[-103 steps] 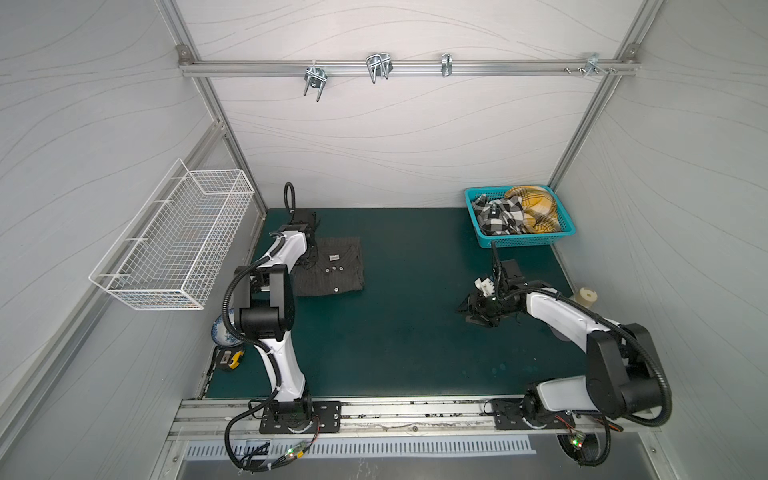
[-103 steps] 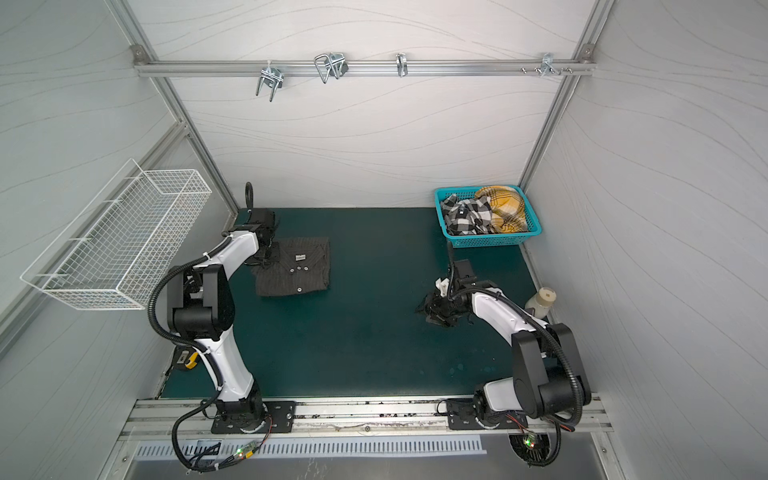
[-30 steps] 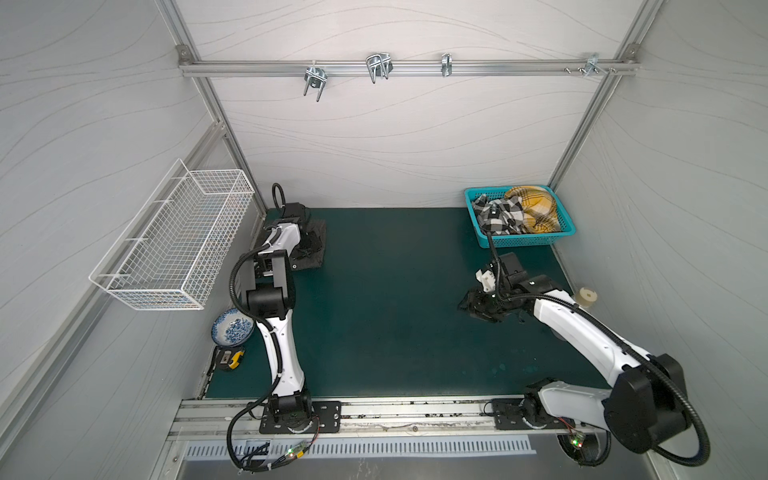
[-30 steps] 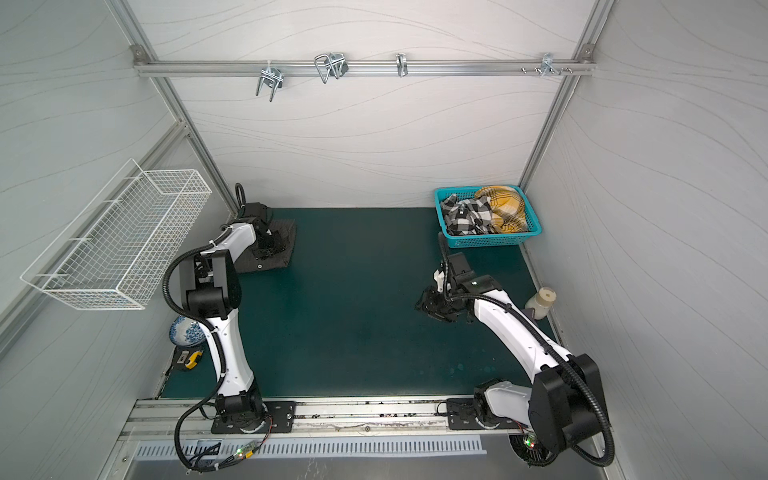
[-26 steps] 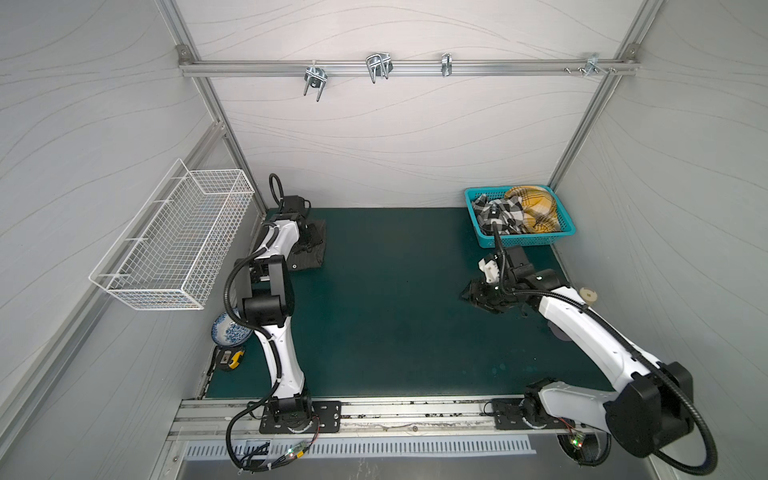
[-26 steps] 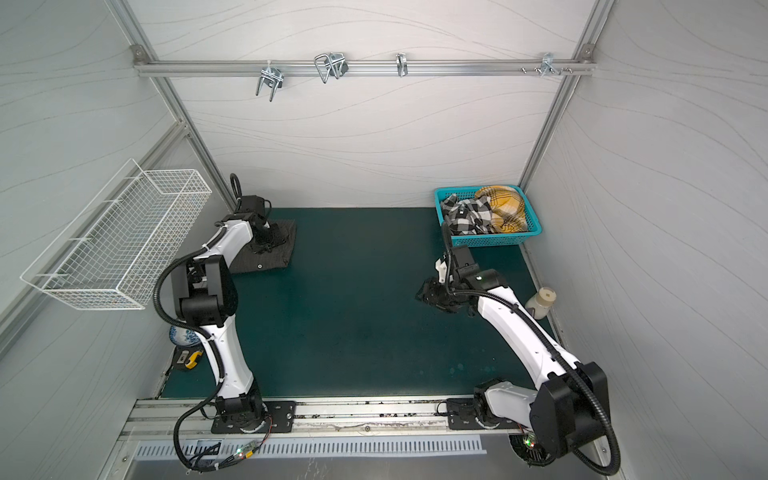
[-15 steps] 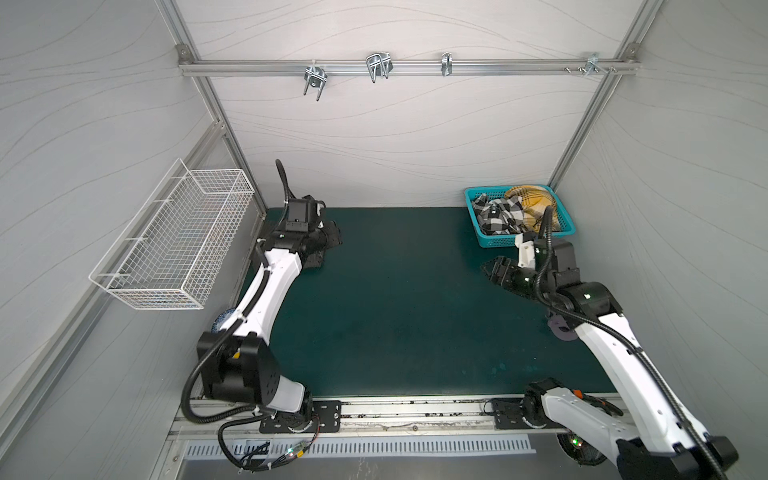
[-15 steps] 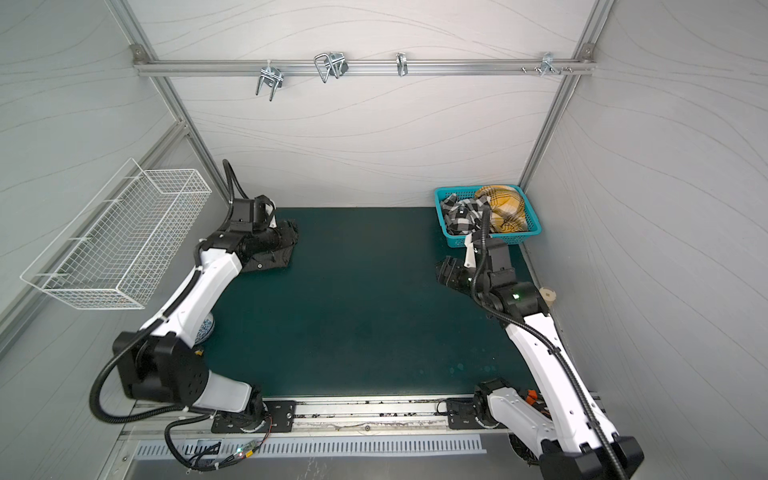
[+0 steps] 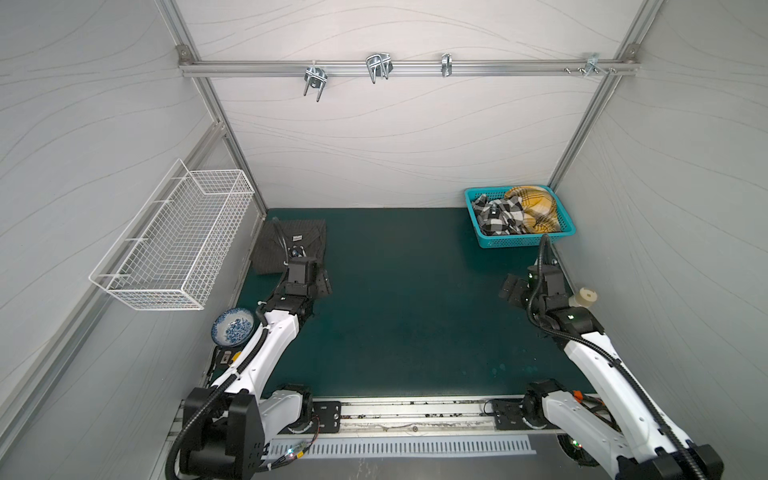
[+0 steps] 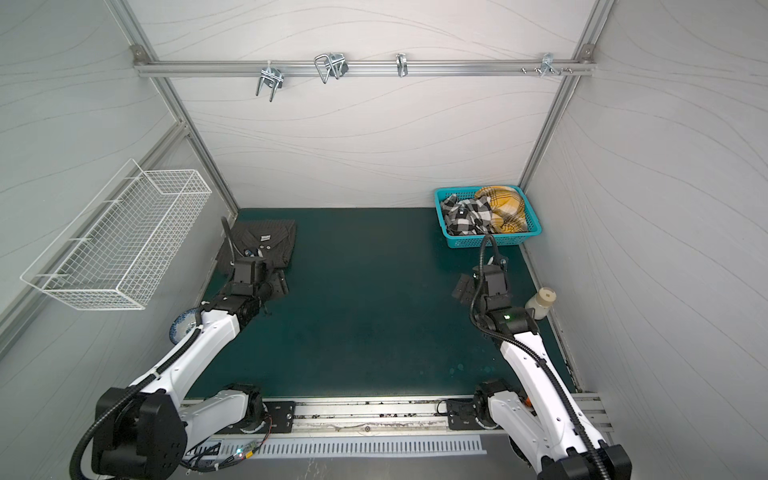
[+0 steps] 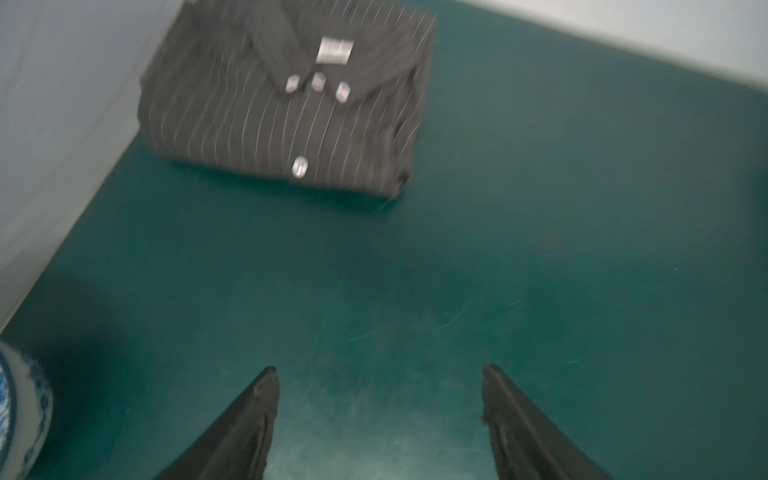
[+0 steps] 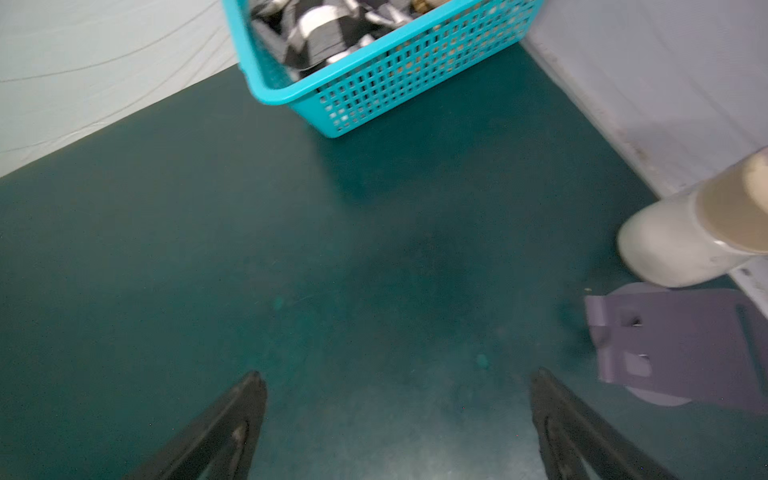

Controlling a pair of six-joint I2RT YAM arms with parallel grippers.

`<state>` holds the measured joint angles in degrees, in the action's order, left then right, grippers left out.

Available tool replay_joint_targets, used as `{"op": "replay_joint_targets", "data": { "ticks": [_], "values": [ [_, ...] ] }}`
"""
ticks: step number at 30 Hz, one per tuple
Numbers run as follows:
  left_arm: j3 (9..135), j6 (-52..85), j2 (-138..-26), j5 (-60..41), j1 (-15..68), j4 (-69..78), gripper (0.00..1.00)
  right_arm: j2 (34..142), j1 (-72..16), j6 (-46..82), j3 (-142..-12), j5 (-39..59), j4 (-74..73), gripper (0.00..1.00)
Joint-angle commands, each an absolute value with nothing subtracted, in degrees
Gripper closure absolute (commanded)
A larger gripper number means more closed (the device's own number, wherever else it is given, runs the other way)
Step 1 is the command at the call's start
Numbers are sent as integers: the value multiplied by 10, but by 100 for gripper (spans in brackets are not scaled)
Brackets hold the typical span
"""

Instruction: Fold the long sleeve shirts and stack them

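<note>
The dark pinstriped long sleeve shirt (image 9: 286, 243) (image 10: 259, 243) lies folded in the back left corner of the green mat, collar and pale buttons up; the left wrist view shows most of it. My left gripper (image 9: 322, 284) (image 10: 279, 284) (image 11: 379, 370) hovers just in front of it, open and empty. A black-and-white checked shirt (image 9: 496, 216) (image 10: 465, 216) (image 12: 324, 25) and a yellow plaid shirt (image 9: 534, 208) (image 10: 505, 208) lie crumpled in the teal basket (image 9: 523, 241) (image 10: 490, 242) (image 12: 374, 83). In front of the basket my right gripper (image 9: 513, 291) (image 10: 463, 291) (image 12: 397, 374) is open and empty.
A white wire basket (image 9: 178, 237) hangs on the left wall. A blue-and-white bowl (image 9: 232, 327) (image 11: 20, 415) sits at the mat's left edge. A white bottle (image 9: 584, 297) (image 12: 685, 232) and a grey-purple flat piece (image 12: 673, 345) lie by the right wall.
Both grippers have opened wider. The left arm has drawn back off the folded pinstriped shirt. The right arm has shifted a little toward the right wall.
</note>
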<state>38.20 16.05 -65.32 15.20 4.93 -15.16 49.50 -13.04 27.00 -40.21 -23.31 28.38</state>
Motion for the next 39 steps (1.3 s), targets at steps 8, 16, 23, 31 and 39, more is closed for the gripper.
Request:
{"op": "replay_joint_targets", "data": {
  "ticks": [8,16,23,31,39],
  "values": [
    [289,126,-720,171,-22,133,1,581,-74,233,-311,-402,62,1],
    [282,75,-815,49,-47,328,1,708,-43,111,-222,-331,-257,1],
    [243,32,-885,-15,-47,469,1,846,-13,83,-217,-91,-471,1],
    [251,23,-889,17,-29,460,1,893,-50,20,-253,-61,-445,1],
    [250,12,-886,65,-6,462,1,899,-62,9,-252,-80,-457,1]
  ]
}}
